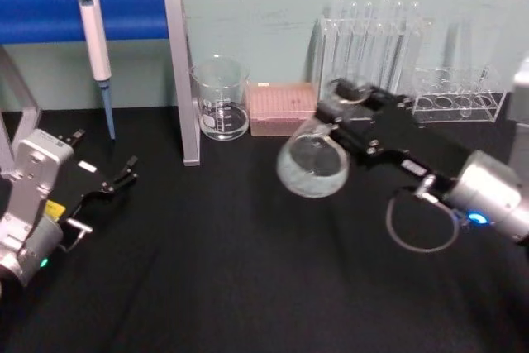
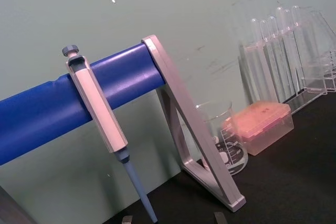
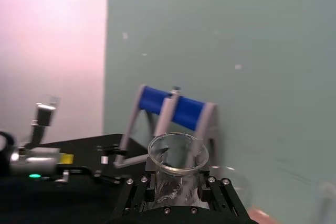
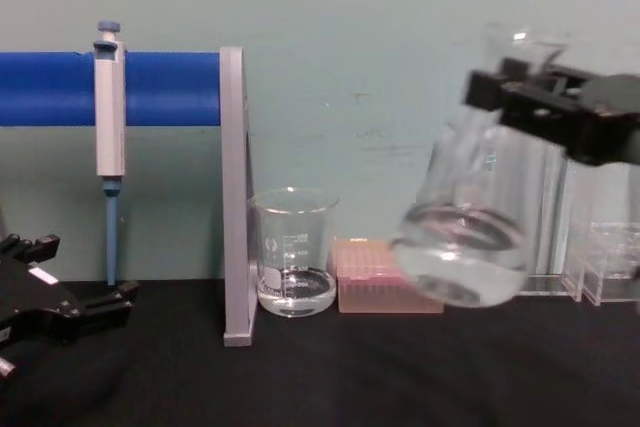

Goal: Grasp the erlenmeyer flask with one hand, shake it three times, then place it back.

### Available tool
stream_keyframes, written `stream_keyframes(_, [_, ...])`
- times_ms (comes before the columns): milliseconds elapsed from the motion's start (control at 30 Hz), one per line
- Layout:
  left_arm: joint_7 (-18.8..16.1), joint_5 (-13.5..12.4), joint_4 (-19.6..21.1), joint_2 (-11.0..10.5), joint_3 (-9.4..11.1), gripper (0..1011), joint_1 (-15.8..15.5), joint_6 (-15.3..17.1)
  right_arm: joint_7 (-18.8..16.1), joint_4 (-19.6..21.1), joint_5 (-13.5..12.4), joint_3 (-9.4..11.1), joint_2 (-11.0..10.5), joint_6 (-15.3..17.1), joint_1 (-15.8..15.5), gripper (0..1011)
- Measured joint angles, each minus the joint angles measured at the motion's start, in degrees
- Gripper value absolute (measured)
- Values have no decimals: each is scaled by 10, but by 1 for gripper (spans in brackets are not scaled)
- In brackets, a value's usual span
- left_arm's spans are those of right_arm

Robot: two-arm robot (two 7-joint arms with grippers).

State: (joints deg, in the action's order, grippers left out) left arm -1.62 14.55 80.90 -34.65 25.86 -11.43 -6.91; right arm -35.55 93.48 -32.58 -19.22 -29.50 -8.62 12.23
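Shaking looks to be the step in hand. Your right gripper [image 1: 340,109] holds the flask [image 1: 312,163] clear of the table [image 1: 248,287]. The flask is tilted, its wide base swung left and toward you and its rim [image 1: 347,91] pointing up and to the right. From the chest view it [image 4: 465,237] hangs well above the black top, to the right of the beaker [image 4: 293,252] and the tip box [image 4: 375,287], with a little clear liquid pooled in its base. You cannot tell from here how many shakes are done. The jaws are closed on the neck just below the flared rim. In the right wrist view the rim [image 3: 177,153] stands out past them, with the glass neck pinched between the two sides. For the next move, I judge you want short, gentle swings so the liquid stays low in the base, and a firm grip, since smooth glass can slip. After that, bring the flask upright and lower it onto bare table nearer you than the tip box, clear of the beaker and the tube rack [image 1: 372,47]. Open the jaws only once it is down. Your left gripper [image 1: 106,155] is parked at the near left, fingers apart and holding nothing.
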Motion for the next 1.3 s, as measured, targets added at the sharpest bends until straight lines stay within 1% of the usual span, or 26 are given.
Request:
stream_keyframes(33, [0, 0, 0, 0, 0, 1001, 0, 0, -4, -3, -1, -5, 2, 1, 4, 450])
stream_keyframes(67, [0, 0, 0, 0, 0, 1001, 0, 0, -10, -8, -2, -16, 6, 3, 13, 450])
stream_keyframes(133, [0, 0, 0, 0, 0, 1001, 0, 0, -16, -13, -3, -26, 10, 5, 20, 450])
stream_keyframes(167, [0, 0, 0, 0, 0, 1001, 0, 0, -21, -18, -4, -34, 12, 7, 26, 450])
stream_keyframes(333, [0, 0, 0, 0, 0, 1001, 0, 0, -31, -28, -7, -57, 18, 11, 43, 451])
stream_keyframes(367, [0, 0, 0, 0, 0, 1001, 0, 0, -31, -28, -7, -57, 18, 11, 43, 450])
stream_keyframes(467, [0, 0, 0, 0, 0, 1001, 0, 0, -33, -32, -9, -67, 19, 13, 49, 450])
stream_keyframes(800, [0, 0, 0, 0, 0, 1001, 0, 0, -31, -34, -11, -81, 15, 15, 56, 450])
stream_keyframes(1300, [0, 0, 0, 0, 0, 1001, 0, 0, -27, -45, -10, -90, 16, 15, 64, 450])
